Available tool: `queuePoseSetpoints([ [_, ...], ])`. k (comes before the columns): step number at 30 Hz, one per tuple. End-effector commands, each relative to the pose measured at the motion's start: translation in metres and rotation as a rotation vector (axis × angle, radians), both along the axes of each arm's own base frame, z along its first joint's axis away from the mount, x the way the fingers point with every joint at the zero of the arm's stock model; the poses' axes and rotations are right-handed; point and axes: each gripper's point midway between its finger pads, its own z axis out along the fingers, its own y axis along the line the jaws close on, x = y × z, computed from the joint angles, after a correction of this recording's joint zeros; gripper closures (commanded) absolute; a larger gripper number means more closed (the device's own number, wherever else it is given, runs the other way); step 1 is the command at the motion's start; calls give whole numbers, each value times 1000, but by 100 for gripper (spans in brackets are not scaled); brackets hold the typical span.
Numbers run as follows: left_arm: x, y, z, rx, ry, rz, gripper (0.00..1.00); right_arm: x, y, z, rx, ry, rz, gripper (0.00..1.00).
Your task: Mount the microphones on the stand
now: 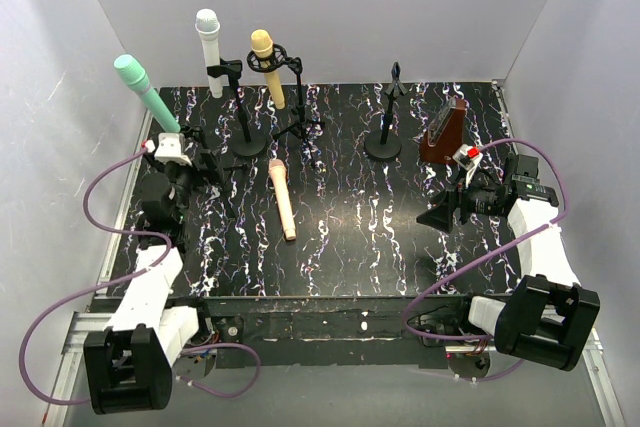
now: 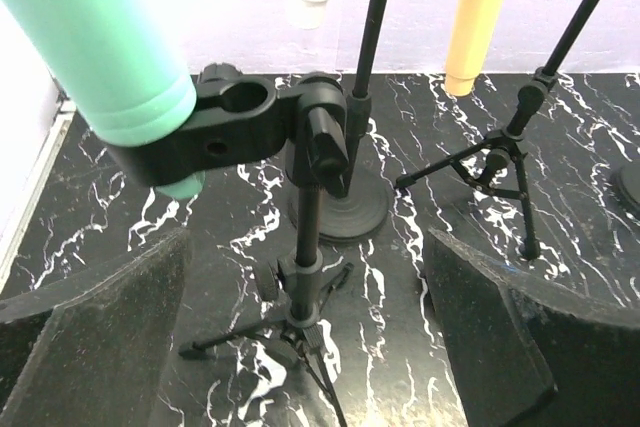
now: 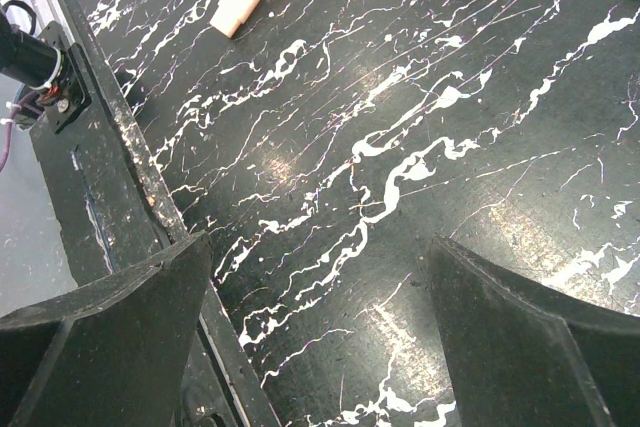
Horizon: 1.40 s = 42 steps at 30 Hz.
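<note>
Peach-pink and smooth, the pink mic (image 1: 283, 199) lies flat on the black, white-veined marbled table (image 1: 360, 217). It is a slim cylinder, its long axis running near to far with the rounded head at the far end. Left of it, the left gripper (image 2: 305, 337) stands with its dark padded jaws wide apart and holding nothing, facing the matte black clamp (image 2: 215, 132) that grips the tilted mint mic (image 1: 150, 97). Beyond the pink mic, the white mic (image 1: 210, 47) and yellow mic (image 1: 268, 67) sit in their holders. Far right of it is the empty stand (image 1: 383, 122), and past that a brown wedge metronome (image 1: 443, 132). The right gripper (image 3: 315, 327), also spread and empty, hovers over bare table to its right. The left one looks nearer, so it probably reaches rightward, jaws across the shaft.
</note>
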Motion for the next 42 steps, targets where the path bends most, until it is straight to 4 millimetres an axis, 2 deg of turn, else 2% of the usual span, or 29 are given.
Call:
queuePoseSetpoints([
  [1, -16, -2, -4, -89, 97, 16, 2, 0, 1, 9, 12, -33, 11, 6],
  [8, -45, -18, -18, -178, 253, -32, 2, -1, 1, 8, 16, -29, 11, 6],
  [15, -59, -33, -21, -230, 337, -93, 2, -2, 2, 8, 19, -31, 14, 6],
  [21, -71, -57, -18, -259, 403, -218, 2, -2, 1, 6, 18, -30, 13, 6],
  [29, -92, -89, -27, -355, 494, -396, 2, -2, 0, 5, 19, -27, 12, 5],
  [42, -86, -96, -31, -377, 512, -440, 2, -2, 0, 1, 22, -8, 10, 5],
])
